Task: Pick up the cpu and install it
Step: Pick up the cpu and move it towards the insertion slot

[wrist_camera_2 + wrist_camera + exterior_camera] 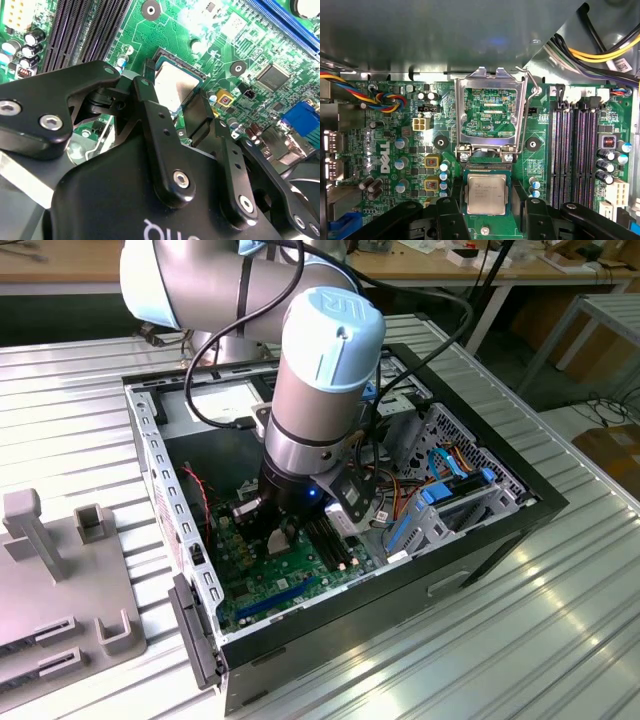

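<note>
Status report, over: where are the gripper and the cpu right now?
Gripper shut on the cpu. It lies flat at the open socket, seating unclear. The socket frame is swung up, clear of it.

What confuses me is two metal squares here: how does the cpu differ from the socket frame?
The cpu is a solid silvery plate with a green rim; the socket frame is dull metal with an open window. The cpu lies level with the board; the socket frame is swung open. Both are square and metallic.
</note>
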### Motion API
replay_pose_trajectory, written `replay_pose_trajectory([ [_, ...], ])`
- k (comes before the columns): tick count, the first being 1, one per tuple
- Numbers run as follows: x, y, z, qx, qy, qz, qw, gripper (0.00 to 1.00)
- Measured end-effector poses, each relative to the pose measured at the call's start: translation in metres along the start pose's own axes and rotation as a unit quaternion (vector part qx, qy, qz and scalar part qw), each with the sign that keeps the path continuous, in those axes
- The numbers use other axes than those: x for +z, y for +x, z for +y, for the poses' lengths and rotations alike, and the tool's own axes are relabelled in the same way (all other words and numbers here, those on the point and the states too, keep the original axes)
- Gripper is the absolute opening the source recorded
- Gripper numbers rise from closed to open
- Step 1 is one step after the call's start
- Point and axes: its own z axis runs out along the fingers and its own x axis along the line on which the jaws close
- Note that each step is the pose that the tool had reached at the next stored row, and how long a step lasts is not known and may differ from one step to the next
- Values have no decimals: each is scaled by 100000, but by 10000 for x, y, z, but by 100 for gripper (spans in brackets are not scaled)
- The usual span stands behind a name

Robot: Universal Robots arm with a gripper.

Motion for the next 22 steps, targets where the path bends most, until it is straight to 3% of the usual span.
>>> replay_pose_trajectory([
  [22, 30, 3, 6, 0, -5, -5, 100000, 47],
])
